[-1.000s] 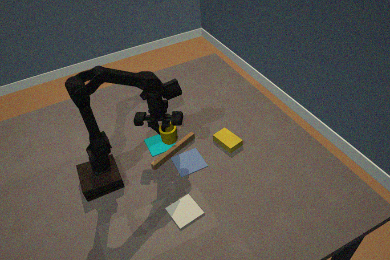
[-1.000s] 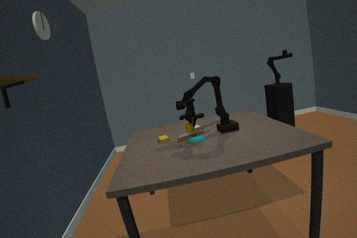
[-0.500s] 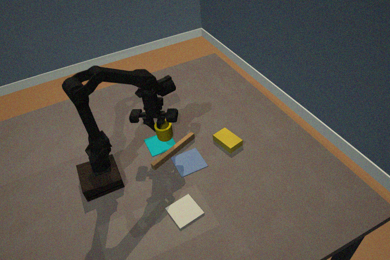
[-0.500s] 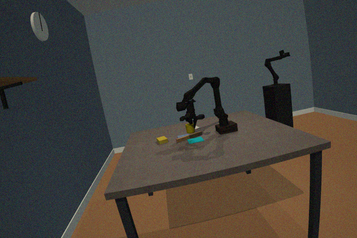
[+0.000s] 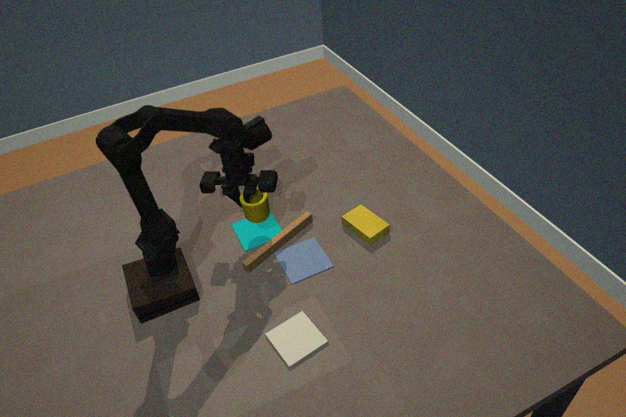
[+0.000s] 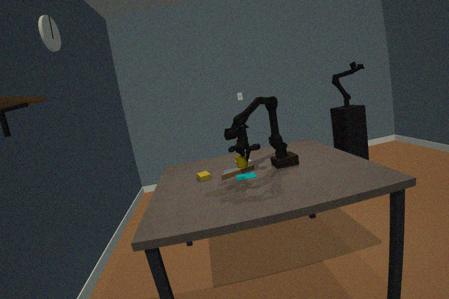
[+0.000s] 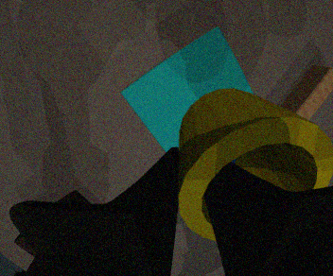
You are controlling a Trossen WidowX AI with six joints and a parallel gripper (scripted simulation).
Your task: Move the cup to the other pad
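Yellow all round, the cup [image 5: 256, 211] [image 6: 242, 162] [image 7: 210, 111] hangs above the surface [image 5: 421, 295] [image 6: 267, 200] [image 7: 78, 28], close over the teal pad [image 5: 249, 234] [image 6: 246, 176] [image 7: 172, 90], looking upright or nearly so. The pincer [image 5: 244, 197] [image 6: 245, 157] [image 7: 186, 153] is closed on its wall, one finger inside the mouth and the other outside. The marbles cannot be made out, so treat the cup as loaded.

I judge the carry to be nearly over, with the teal pad the likely goal and the blue pad [image 5: 304, 261] [image 6: 230, 170] the one left behind. Centre the cup before lowering: the wrist view shows its base out towards the side where the wooden bar [image 5: 278, 241] [image 6: 228, 174] [image 7: 321, 92] lies, so a small shift away from the bar may be wanted. Coming down too near it could catch the base on the bar's top and tip the load.

Make that shift slowly and let any swaying die out. Then lower straight down, wrist angle fixed, easing off near the pad so the base meets it flat. Keep the grip until the whole base bears. Part the fingers gently and only as far as needed, since the inner one could shove the wall sideways. Finally lift straight up, until that inner finger clears the rim, before any sideways travel.
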